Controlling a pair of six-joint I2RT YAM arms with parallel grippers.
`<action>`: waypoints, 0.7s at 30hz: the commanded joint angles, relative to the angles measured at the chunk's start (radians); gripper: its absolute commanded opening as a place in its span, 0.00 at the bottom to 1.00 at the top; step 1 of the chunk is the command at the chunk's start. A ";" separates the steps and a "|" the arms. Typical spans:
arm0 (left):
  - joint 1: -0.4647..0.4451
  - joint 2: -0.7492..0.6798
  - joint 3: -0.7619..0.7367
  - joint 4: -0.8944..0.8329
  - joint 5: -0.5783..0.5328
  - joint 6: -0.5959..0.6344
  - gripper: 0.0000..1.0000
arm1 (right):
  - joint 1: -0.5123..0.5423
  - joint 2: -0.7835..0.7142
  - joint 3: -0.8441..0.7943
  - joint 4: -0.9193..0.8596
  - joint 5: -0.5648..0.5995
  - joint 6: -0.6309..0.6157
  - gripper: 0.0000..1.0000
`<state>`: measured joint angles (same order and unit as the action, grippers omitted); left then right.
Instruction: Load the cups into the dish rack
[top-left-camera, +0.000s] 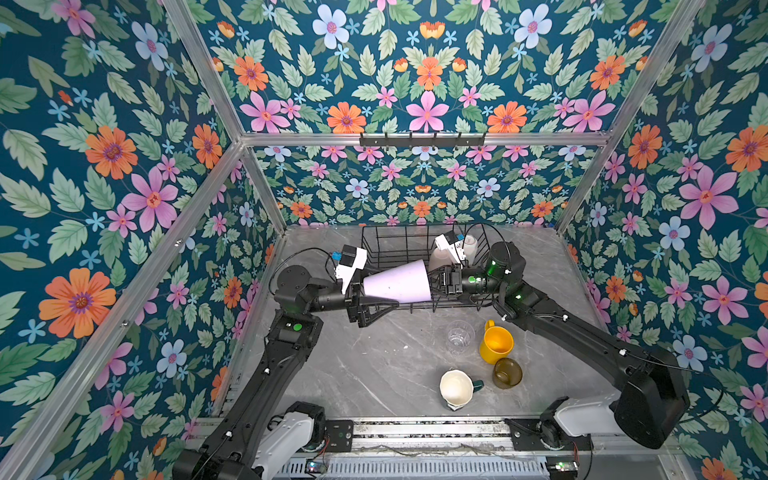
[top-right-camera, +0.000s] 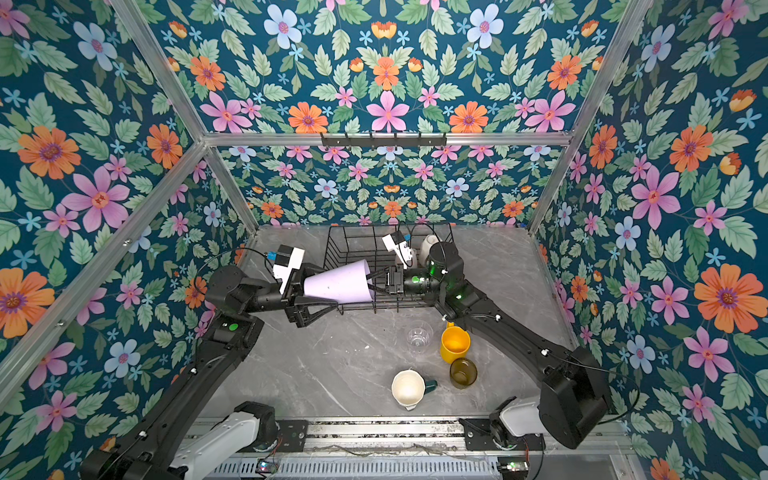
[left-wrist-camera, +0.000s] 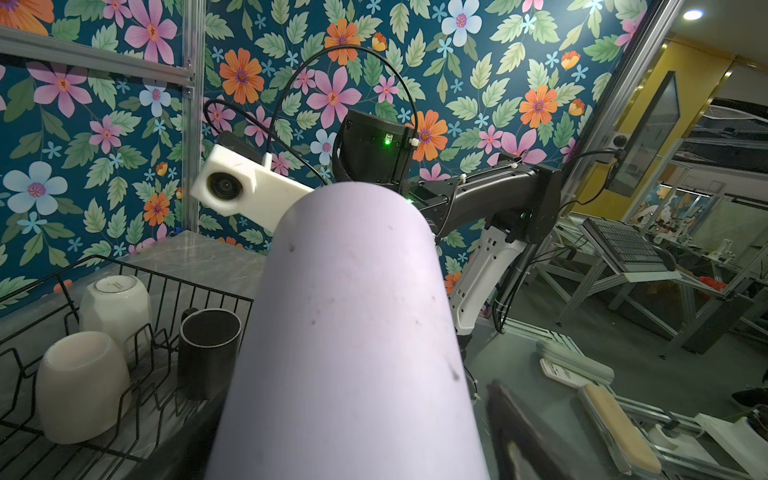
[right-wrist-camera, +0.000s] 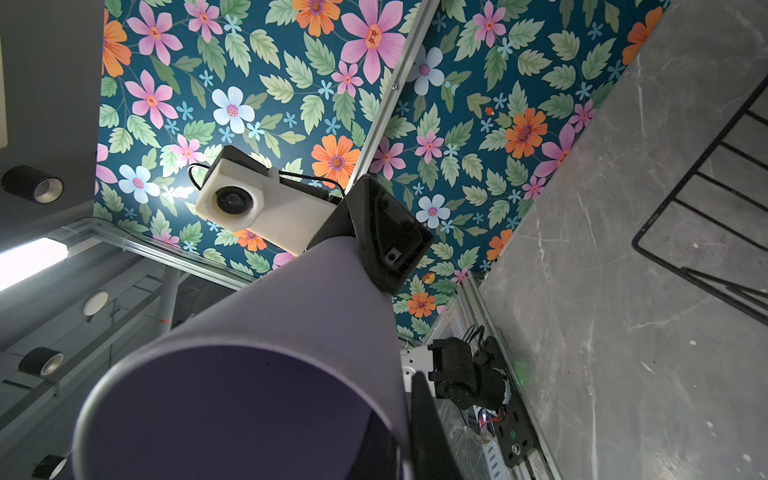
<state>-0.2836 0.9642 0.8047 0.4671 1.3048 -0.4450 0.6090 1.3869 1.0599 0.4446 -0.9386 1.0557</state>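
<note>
Both top views show the lilac tumbler (top-left-camera: 397, 282) lying on its side in the air, over the left end of the dish rack (top-left-camera: 374, 243) and strung between the two arms. The right end effector (top-left-camera: 435, 279) is pinched tight on the wall of the wide mouth and, I'd say, carries the weight. The left end effector (top-left-camera: 376, 289) straddles the narrow base with its jaws spread wide, and the one finger I can see stands just clear of the wall. It looks to me like a handover, probably so the tumbler can go in mouth down. The left wrist view backs that up. There the white mug (left-wrist-camera: 114, 303) and pale pink mug (left-wrist-camera: 79, 395) sit upturned among the prongs, with the black mug (left-wrist-camera: 208, 349) beside them. The clear glass (top-left-camera: 459, 336), yellow mug (top-left-camera: 496, 343), amber glass (top-left-camera: 507, 373) and dark green cream-lined mug (top-left-camera: 456, 387) wait on the table (top-left-camera: 374, 365).
</note>
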 joint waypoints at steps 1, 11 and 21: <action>-0.002 -0.003 0.001 0.044 0.047 -0.008 0.86 | 0.005 0.014 0.002 0.073 0.020 0.039 0.00; -0.001 -0.019 -0.004 0.053 0.024 -0.009 0.52 | 0.011 0.035 -0.020 0.096 0.027 0.063 0.00; -0.001 -0.025 0.015 0.027 0.001 0.007 0.08 | 0.012 0.012 -0.012 0.003 0.044 0.013 0.15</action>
<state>-0.2832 0.9489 0.8013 0.4480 1.2697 -0.4667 0.6209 1.4086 1.0435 0.5140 -0.9405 1.0893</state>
